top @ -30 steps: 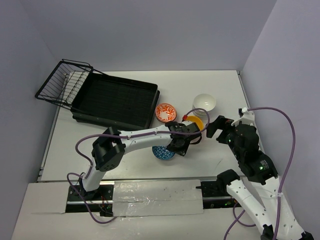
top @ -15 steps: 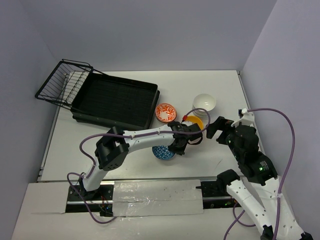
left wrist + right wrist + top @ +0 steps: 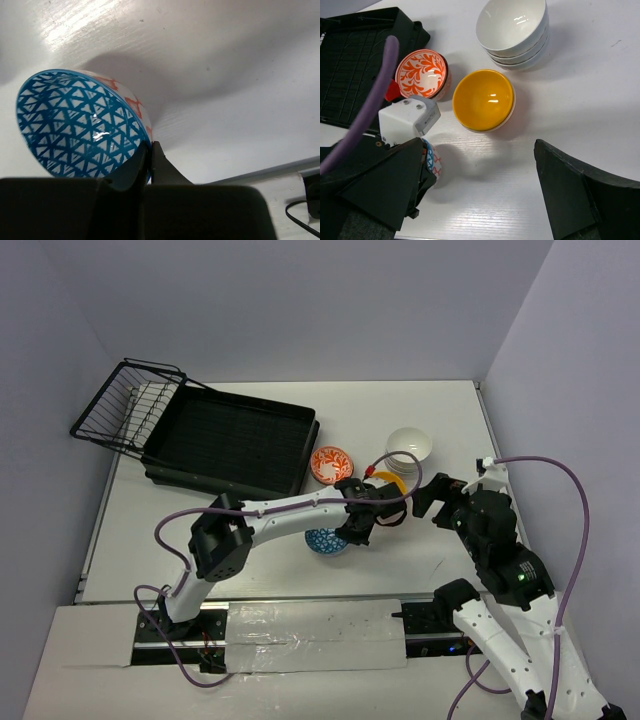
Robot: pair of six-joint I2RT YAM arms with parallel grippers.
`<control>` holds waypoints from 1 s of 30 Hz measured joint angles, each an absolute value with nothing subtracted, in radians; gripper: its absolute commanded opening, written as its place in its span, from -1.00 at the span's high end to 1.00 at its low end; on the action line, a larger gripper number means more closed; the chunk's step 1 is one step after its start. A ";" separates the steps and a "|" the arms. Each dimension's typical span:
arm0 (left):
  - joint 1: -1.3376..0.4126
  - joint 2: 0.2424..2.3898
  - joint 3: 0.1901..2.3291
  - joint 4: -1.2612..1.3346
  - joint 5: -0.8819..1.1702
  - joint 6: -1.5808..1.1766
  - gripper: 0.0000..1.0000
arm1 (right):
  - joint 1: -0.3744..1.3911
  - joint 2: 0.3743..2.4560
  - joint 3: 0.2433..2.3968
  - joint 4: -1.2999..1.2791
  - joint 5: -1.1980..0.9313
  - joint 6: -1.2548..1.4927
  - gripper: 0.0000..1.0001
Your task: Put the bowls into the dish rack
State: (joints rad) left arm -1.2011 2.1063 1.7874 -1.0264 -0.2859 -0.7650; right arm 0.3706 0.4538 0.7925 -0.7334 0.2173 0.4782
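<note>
My left gripper (image 3: 347, 532) is shut on the rim of a blue-patterned bowl (image 3: 322, 540) in the middle of the table. In the left wrist view one finger lies inside the blue-patterned bowl (image 3: 75, 120) and the other outside, and the left gripper (image 3: 148, 150) pinches the rim between them. My right gripper (image 3: 441, 496) hangs open to the right; the wrist view shows nothing between the wide-apart fingers of the right gripper (image 3: 479, 145). An orange-patterned bowl (image 3: 421, 75), a yellow bowl (image 3: 483, 99) and a stack of white bowls (image 3: 512, 25) sit beyond. The black dish rack (image 3: 230, 445) lies at the back left.
A black wire basket (image 3: 125, 410) leans at the rack's left end. The left arm (image 3: 280, 510) stretches across the table's middle toward the bowls. Purple cables loop off both arms. Walls close in the table at the back and on both sides.
The left gripper's fingers have closed on the blue-patterned bowl's rim, and the bowl has shifted slightly. The right arm has stayed put.
</note>
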 measured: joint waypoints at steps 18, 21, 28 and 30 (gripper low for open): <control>-0.824 1.714 1.885 -0.736 -0.001 -0.786 1.00 | 0.371 0.469 0.900 -0.706 0.224 0.402 -0.99; -0.692 1.639 1.808 -0.570 0.049 -0.833 1.00 | 0.371 0.469 0.900 -0.699 0.226 0.390 -0.99; -0.448 1.597 1.578 -0.185 0.064 -0.988 1.00 | 0.371 0.469 0.905 -0.681 0.250 0.368 -0.99; -0.410 1.597 1.507 -0.091 0.051 -1.031 1.00 | 0.371 0.471 0.910 -0.681 0.259 0.365 -0.99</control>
